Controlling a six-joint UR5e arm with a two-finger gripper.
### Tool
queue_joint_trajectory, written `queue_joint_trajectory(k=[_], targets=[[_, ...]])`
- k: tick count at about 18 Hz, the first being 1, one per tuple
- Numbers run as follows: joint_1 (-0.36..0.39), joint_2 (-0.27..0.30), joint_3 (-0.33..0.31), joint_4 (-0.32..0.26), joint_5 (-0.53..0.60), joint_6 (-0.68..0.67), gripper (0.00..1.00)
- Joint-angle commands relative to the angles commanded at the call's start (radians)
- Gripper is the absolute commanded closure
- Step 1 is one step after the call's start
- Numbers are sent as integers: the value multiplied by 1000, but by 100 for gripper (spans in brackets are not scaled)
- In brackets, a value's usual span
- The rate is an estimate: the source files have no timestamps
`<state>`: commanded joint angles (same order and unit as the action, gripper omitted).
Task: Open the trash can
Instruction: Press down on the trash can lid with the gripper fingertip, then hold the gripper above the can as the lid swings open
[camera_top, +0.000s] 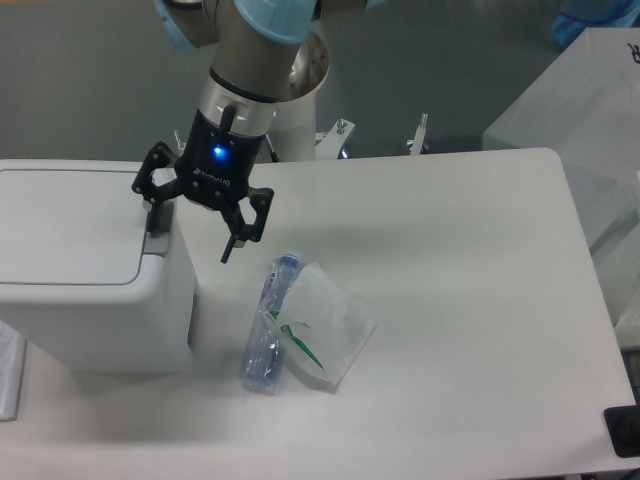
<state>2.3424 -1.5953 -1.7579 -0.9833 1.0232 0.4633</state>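
The trash can (90, 300) is a large boxy white bin at the left of the table, with a flat white lid (65, 225) that lies shut. Its grey push tab (158, 217) sits at the lid's right edge. My gripper (190, 232) hangs over the bin's right edge, open and empty. Its left finger (152, 200) is right at the grey tab; whether it touches is unclear. Its right finger (232, 243) hangs past the bin's side over the table.
A clear plastic bottle (268, 325) lies on the table just right of the bin, next to a white plastic bag (325, 325) with green print. A covered white object (585, 110) stands at the far right. The table's (450, 300) front edge is near the frame's bottom.
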Motion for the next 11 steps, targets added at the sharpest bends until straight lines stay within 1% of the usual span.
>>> queue_joint_trajectory(k=[6,11], targets=[[-2,-5,0,2,0,0,0],[0,2,15,0,-2,-2,0]])
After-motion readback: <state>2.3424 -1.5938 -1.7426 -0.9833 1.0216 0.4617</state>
